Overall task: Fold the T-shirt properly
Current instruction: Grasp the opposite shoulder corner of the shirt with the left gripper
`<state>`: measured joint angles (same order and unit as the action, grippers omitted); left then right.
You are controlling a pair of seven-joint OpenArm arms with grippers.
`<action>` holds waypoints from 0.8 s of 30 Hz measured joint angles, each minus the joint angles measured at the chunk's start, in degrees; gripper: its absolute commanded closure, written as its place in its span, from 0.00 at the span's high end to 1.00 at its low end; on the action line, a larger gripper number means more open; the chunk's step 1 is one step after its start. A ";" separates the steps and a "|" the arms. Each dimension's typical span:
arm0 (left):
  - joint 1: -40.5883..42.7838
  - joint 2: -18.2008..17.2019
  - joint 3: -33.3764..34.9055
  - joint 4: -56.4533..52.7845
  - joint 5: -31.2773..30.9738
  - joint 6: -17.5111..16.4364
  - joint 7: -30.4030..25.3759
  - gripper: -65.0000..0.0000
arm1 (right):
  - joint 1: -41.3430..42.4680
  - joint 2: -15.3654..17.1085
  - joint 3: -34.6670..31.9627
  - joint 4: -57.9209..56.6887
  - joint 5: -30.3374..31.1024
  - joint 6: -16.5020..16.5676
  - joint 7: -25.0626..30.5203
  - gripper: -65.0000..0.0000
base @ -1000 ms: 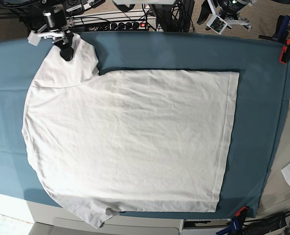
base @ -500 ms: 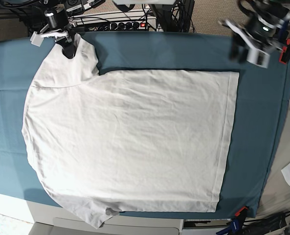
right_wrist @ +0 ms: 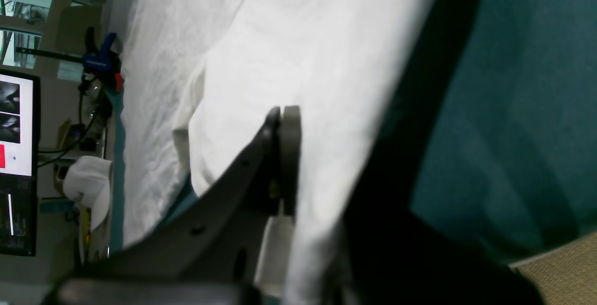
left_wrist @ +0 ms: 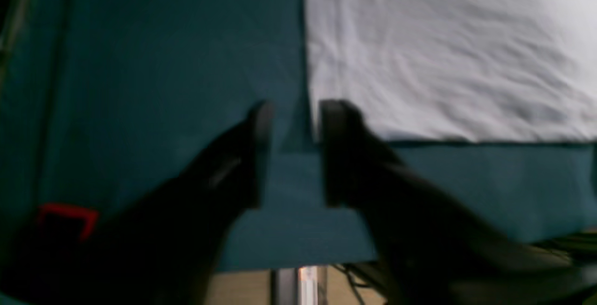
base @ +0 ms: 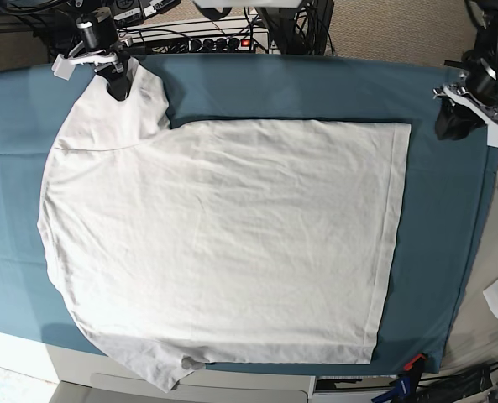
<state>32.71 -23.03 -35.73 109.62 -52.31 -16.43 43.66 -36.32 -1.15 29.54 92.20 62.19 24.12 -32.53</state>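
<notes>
Broadly, the teal table cloth (base: 316, 84) fills the base view, and on it the T-shirt (base: 232, 243) lies flat, spread wide, its long axis running across that view from the shoulder end on the view's left to the straight bottom hem (base: 393, 243) on the view's right. Both sleeves sit at the left end, one at the far edge of the table and one (base: 160, 369) hanging toward the near edge. The right gripper (base: 116, 84) is at the far sleeve (base: 131, 105), and the right wrist view shows its fingers (right_wrist: 290, 155) pressed together with white fabric pinched between them, so it is clamped on that sleeve. The left gripper (base: 457, 124) stands off the garment, above bare teal cloth just beyond the far hem corner (base: 406, 126). In the left wrist view its two dark fingers (left_wrist: 336, 151) are plainly apart with only teal cloth in the gap, and the shirt's corner lies right at the tip of one of them, the white expanse stretching away from it. So the relation that matters is this: the corner lies a short way inward from the left gripper, toward the shirt's middle, and that arm is much the nearer to the hem end, while the other arm already has the opposite end of the same far edge. A matching pinch at that corner looks like the next step.
</notes>
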 measured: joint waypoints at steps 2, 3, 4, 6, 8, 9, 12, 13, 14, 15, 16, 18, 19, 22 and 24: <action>-0.26 -0.24 0.04 -4.11 -0.83 0.04 0.74 0.54 | 0.04 0.00 0.00 0.00 0.22 -0.04 0.02 0.00; -0.37 -0.46 0.02 -5.31 -0.90 0.24 0.96 0.54 | 0.04 0.00 0.00 0.00 0.22 -0.07 0.04 0.00; -0.57 -0.68 0.04 -6.10 -1.20 0.28 0.92 0.54 | 0.09 0.00 0.02 0.00 0.22 -0.04 0.02 0.00; -1.33 -0.79 0.04 -6.54 -1.70 0.28 0.94 0.54 | 0.09 0.00 0.00 0.00 0.24 -0.02 0.00 0.00; -1.79 -0.83 0.22 -6.51 -2.91 0.24 0.87 0.54 | 0.09 -0.02 0.02 0.00 0.24 -0.04 0.00 0.00; -1.79 -0.96 0.61 -6.51 -2.84 0.26 0.87 0.54 | 0.09 0.00 0.02 0.00 0.22 -0.04 0.00 0.00; -2.43 -0.94 3.82 -6.58 -1.99 0.50 0.98 0.54 | 0.09 -0.02 0.02 0.00 0.24 -0.04 0.02 0.00; -3.10 -0.92 5.33 -6.60 -1.07 0.52 0.98 0.54 | 0.09 -0.02 0.02 0.00 0.22 -0.04 0.00 0.00; -3.96 -0.94 6.93 -6.60 -0.42 1.49 0.98 0.54 | 0.09 -0.02 0.02 0.00 0.24 -0.04 0.02 0.00; -4.70 -0.92 8.24 -6.60 0.55 1.60 0.92 0.54 | 0.11 -0.02 0.02 0.00 0.24 -0.04 0.00 0.00; -5.25 -0.96 9.46 -6.58 1.14 1.62 0.90 0.54 | 0.11 0.00 0.00 0.00 0.24 -0.02 0.00 0.00; -5.90 -0.94 11.26 -6.58 1.79 1.81 0.92 0.54 | 0.13 0.00 0.00 0.00 0.22 -0.04 0.00 0.00; -5.92 -0.92 11.74 -6.58 1.86 1.79 0.92 0.54 | 0.13 -0.02 0.00 0.00 0.22 -0.04 0.00 0.00; -5.92 -0.79 12.26 -6.58 2.16 1.79 0.90 0.54 | 0.13 -0.02 0.00 0.00 0.22 -0.04 0.00 0.00; -5.95 -0.76 12.37 -6.58 3.23 1.81 0.48 0.54 | 0.13 -0.02 0.00 0.00 0.22 -0.04 0.00 0.00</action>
<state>26.76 -23.79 -23.35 103.04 -49.08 -14.61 44.14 -36.18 -1.17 29.54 92.20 62.41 24.08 -32.53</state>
